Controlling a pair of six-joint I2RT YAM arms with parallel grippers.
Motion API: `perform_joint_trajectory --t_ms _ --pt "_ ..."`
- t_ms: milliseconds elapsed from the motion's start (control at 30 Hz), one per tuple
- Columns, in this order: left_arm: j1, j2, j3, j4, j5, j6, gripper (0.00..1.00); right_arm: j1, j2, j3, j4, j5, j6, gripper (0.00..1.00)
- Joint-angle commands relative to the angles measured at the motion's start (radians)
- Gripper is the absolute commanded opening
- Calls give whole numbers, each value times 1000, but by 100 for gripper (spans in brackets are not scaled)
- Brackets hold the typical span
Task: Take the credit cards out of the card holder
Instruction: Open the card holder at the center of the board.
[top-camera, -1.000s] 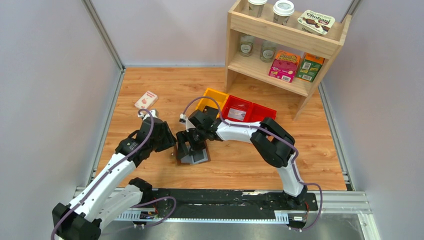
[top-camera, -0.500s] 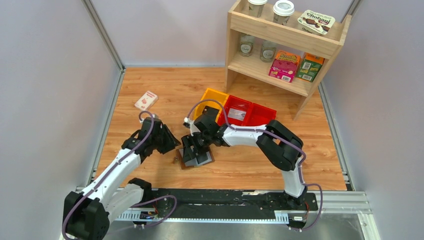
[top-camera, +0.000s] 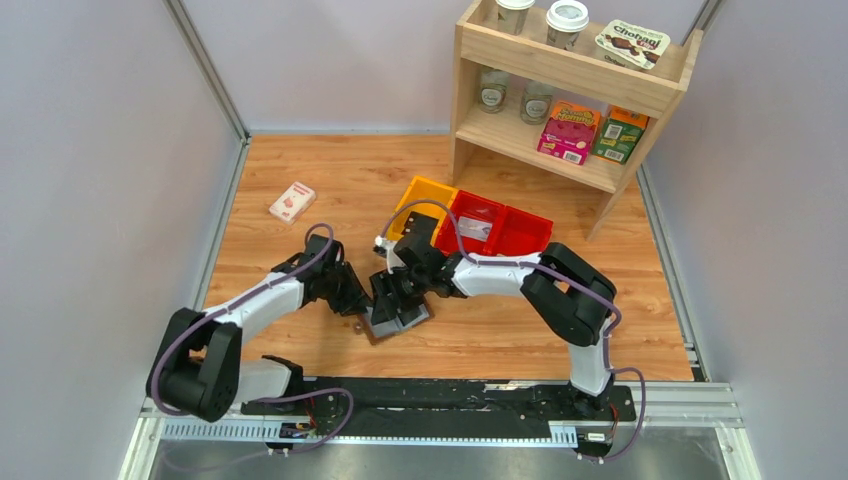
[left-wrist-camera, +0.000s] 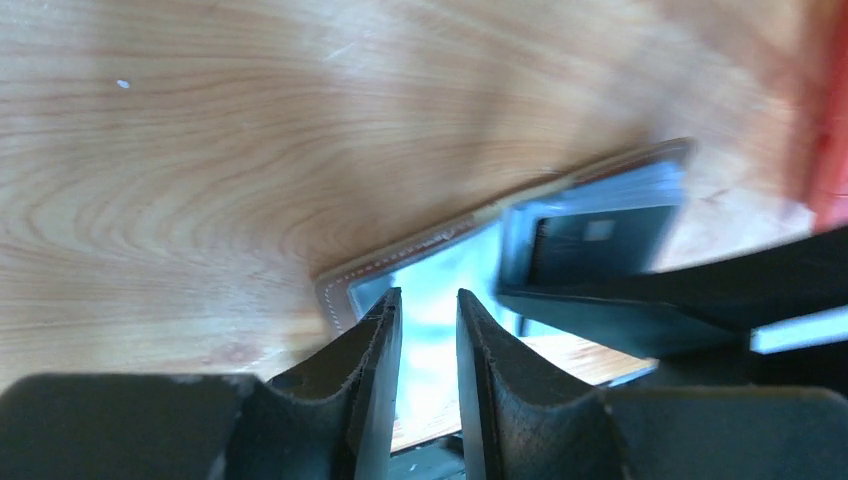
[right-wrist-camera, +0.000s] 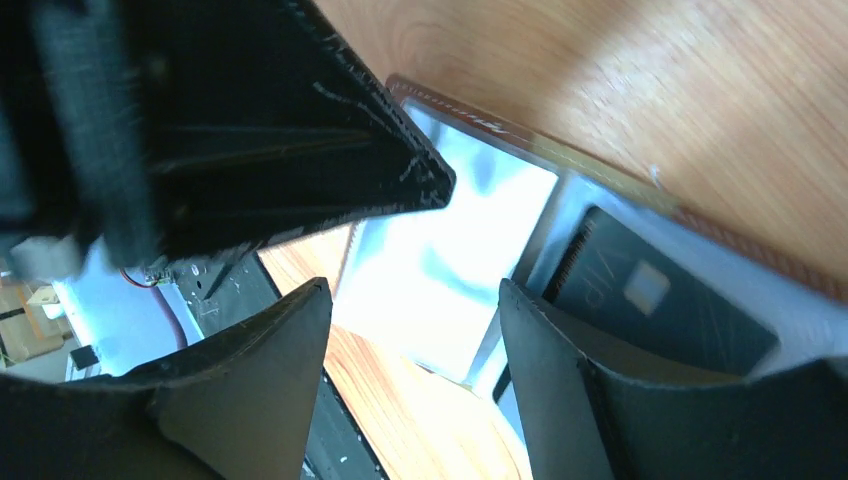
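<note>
card holder (top-camera: 398, 322) lies open beneath right gripper (top-camera: 392, 298), beside left gripper (top-camera: 354, 300).

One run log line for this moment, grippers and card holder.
card holder: open on table | left gripper: narrowly open at its edge | right gripper: open above it | dark card: in slot

White-and-red small box (top-camera: 292, 202) lies flat on the wooden counter (top-camera: 330, 165), well left of and beyond the fingers (top-camera: 392, 298). Yellow bin (top-camera: 428, 190) and two red bins (top-camera: 527, 232) stand in a row just beyond them. Wooden shelf (top-camera: 560, 60), farther right, carries cups, jars and cartons.
</note>
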Motion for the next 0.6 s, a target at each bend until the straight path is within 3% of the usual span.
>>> perform_joint_trajectory --t_ms 0,367,567 --pt "4 85 11 -31 30 74 34 -31 -91 -51 -6 75 8 67" --pt "2 214 82 -27 29 201 28 -41 -212 -87 -78 173 -15 58" --pt "1 217 111 -34 26 247 28 -86 -182 -55 -169 262 -62 50"
